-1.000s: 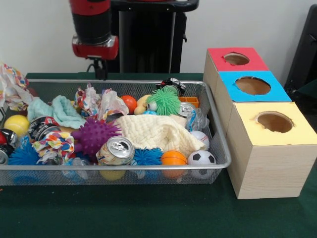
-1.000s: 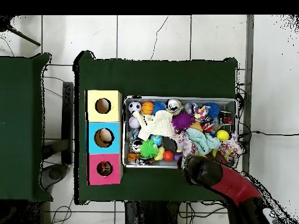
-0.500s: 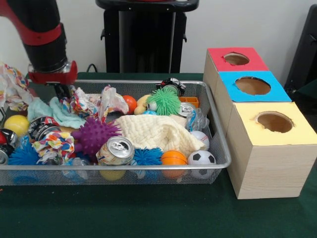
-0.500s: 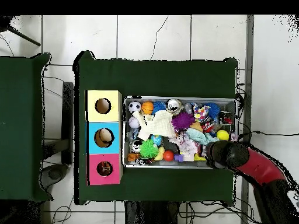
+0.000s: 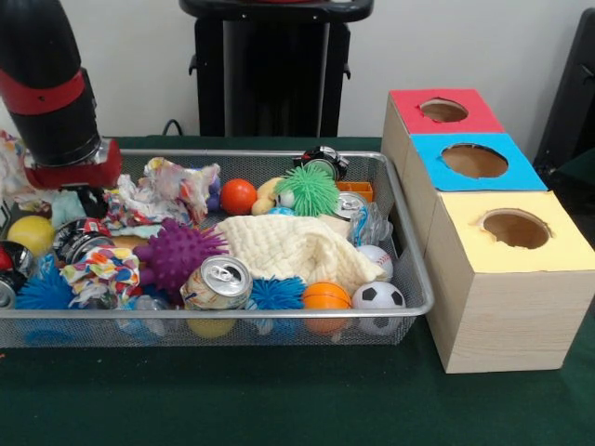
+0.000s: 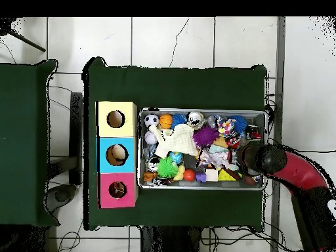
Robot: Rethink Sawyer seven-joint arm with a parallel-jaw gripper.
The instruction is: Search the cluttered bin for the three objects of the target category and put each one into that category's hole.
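The red and black arm (image 5: 51, 88) stands nearly upright over the wire bin's (image 5: 409, 279) left end, its gripper (image 5: 88, 200) sunk among crumpled cloths (image 5: 167, 190), finger state impossible to tell.

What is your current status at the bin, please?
Arm low over the bin, at the end farthest from the boxes; tool hidden behind it. Target category unclear. Crumpled cloth and purple spiky ball crowd that end.
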